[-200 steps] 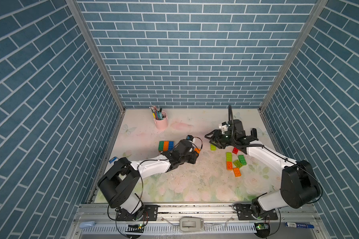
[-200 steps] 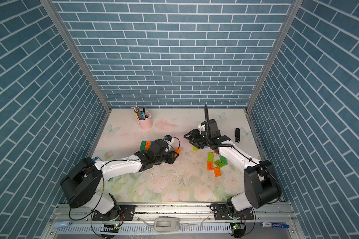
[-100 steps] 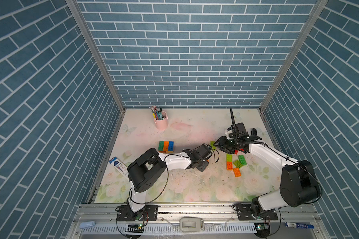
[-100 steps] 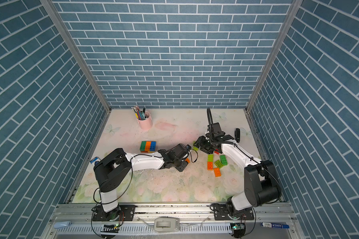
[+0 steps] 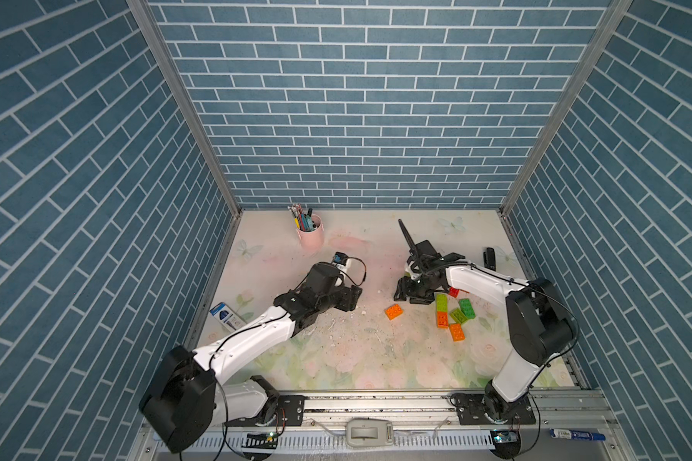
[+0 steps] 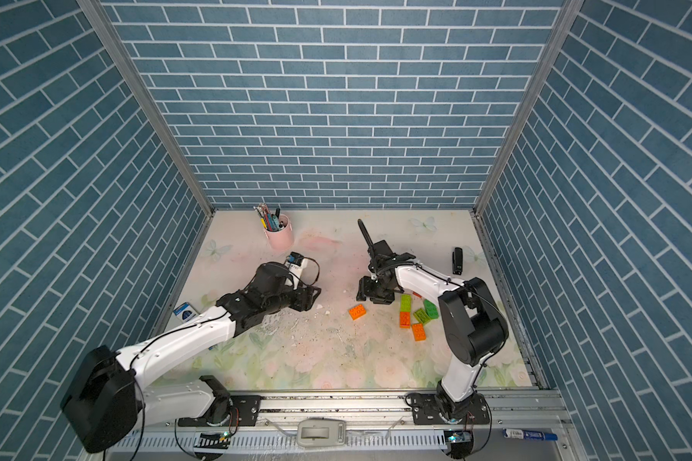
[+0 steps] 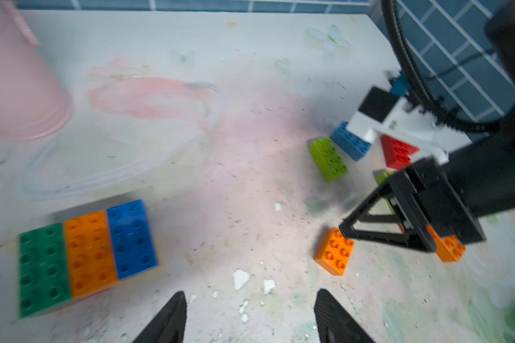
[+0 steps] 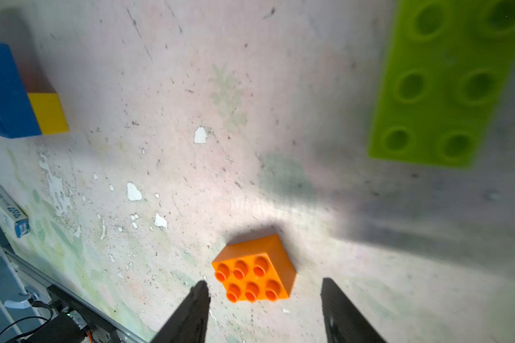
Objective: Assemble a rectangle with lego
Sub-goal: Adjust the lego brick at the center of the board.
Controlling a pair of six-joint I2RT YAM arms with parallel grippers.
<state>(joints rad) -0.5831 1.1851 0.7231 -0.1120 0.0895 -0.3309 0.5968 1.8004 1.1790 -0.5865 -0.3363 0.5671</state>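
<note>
Both pincers are released right now, nothing in either one. My left pincer [image 7: 250, 316] hangs over the table [image 7: 220, 178] with its fingers spread. The lego slab [image 7: 87, 252], green, orange and blue bricks joined side by side, sits ahead of it, off toward the side where the pink pen cup [image 7: 18, 83] stands, clear of the fingers. In both top views the left arm hides that slab.

My right pincer [image 5: 409, 296] is spread too. A loose orange brick [image 8: 254, 268] lies studs up just ahead of its tips, roughly centred on the gap, not pinched. It sits between the two pincers, much closer to the right one. A lime brick [image 8: 446, 83] lies farther out ahead of the right pincer, off to one side. The loose pile [image 5: 454, 315] of lime, orange, dark green and red bricks is back behind the right pincer, beside its forearm.
</note>
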